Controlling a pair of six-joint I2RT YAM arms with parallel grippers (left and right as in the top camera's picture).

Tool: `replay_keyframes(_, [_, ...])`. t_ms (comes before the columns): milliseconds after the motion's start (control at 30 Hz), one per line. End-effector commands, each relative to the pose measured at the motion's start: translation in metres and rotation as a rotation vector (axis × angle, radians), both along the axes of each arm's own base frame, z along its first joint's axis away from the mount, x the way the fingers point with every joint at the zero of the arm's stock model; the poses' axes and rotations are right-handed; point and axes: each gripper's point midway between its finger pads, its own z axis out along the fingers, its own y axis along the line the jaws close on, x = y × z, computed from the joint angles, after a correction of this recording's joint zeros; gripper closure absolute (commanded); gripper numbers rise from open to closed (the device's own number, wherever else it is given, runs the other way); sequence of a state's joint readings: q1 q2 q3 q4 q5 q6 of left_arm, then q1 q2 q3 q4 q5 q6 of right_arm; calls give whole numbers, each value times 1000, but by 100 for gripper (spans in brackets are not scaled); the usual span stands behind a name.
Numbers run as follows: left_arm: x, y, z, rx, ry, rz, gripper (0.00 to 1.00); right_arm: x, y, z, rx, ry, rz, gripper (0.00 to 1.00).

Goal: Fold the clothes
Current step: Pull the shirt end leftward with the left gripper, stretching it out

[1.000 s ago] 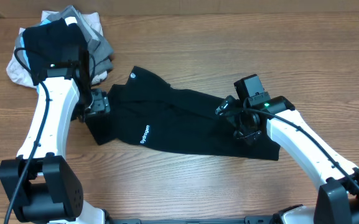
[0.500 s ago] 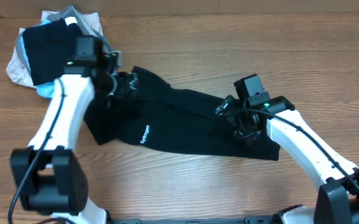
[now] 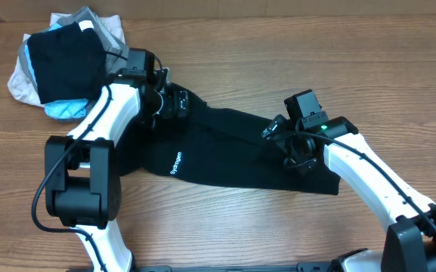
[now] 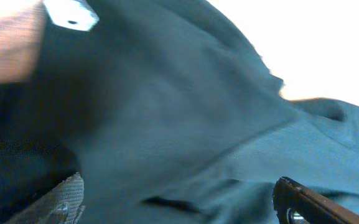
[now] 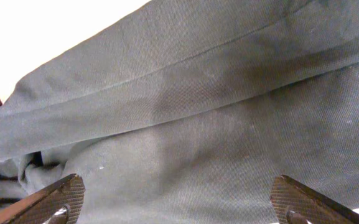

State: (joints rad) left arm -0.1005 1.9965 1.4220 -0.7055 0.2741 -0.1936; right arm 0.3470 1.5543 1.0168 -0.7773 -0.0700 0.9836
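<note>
Black shirt (image 3: 225, 147) lies on the table (image 3: 293, 45), spread as a long, uneven band running from upper left, near the left arm, down to the right under the right arm. The white lettering (image 3: 175, 163) faces up near the lower left edge. The band is rumpled, with diagonal creases and a loose flap at the left end. It seems narrowed lengthwise, though how many layers lie there cannot be told. Left end effector (image 3: 174, 102) hovers over the shirt's upper left corner. In the wrist view its fingers (image 4: 61, 202) stand wide apart with dark cloth spread below and nothing pinched between them, so it is open. Right end effector (image 5: 178, 199) sits over the right end of the band, fingers equally wide, twill cloth and a seam filling the gap beneath, gripping nothing. Whether either touches the fabric is not clear. A stacked pile of other garments (image 3: 55, 64) sits at the far left corner, apart from the shirt. Judgement: folding is partly done at best. The ends have not yet been brought over to make a compact packet, the edges need squaring, and the folded shirt probably goes to the pile afterwards.
</note>
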Motion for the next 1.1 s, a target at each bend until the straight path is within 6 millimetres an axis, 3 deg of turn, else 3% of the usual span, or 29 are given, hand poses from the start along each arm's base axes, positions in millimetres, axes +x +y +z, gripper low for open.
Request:
replay_keyframes(0, [11, 36, 9, 109, -22, 125, 0, 3, -6, -2, -30, -12, -16, 0])
replay_keyframes(133, [7, 56, 3, 154, 8, 170, 0, 5, -5, -1, -27, -20, -16, 0])
replay_keyframes(400, [5, 43, -6, 106, 21, 87, 0, 7, -4, 0, -23, -31, -16, 0])
replay_keyframes(567, [4, 28, -17, 33, 37, 25, 8, 8, -4, 0, -23, -32, -16, 0])
replay_keyframes(633, [3, 28, -19, 35, 41, 19, 16, 8, -4, 0, -23, -32, -16, 0])
replay_keyframes(800, [3, 28, -18, 40, 33, -1, 47, 8, -4, 0, -22, -33, -16, 0])
replay_keyframes(833, [3, 28, -18, 39, 33, -1, 48, 8, -4, 0, -22, -33, -16, 0])
replay_keyframes(967, [2, 28, -14, 38, 38, -2, 90, 8, -4, 0, -22, -33, -16, 0])
replay_keyframes(1000, [3, 28, -10, 38, 40, -1, 96, 8, -4, 0, -23, -32, -16, 0])
replay_keyframes(1067, [4, 28, -1, 42, 44, -1, 96, 8, -4, 0, -23, -32, -16, 0])
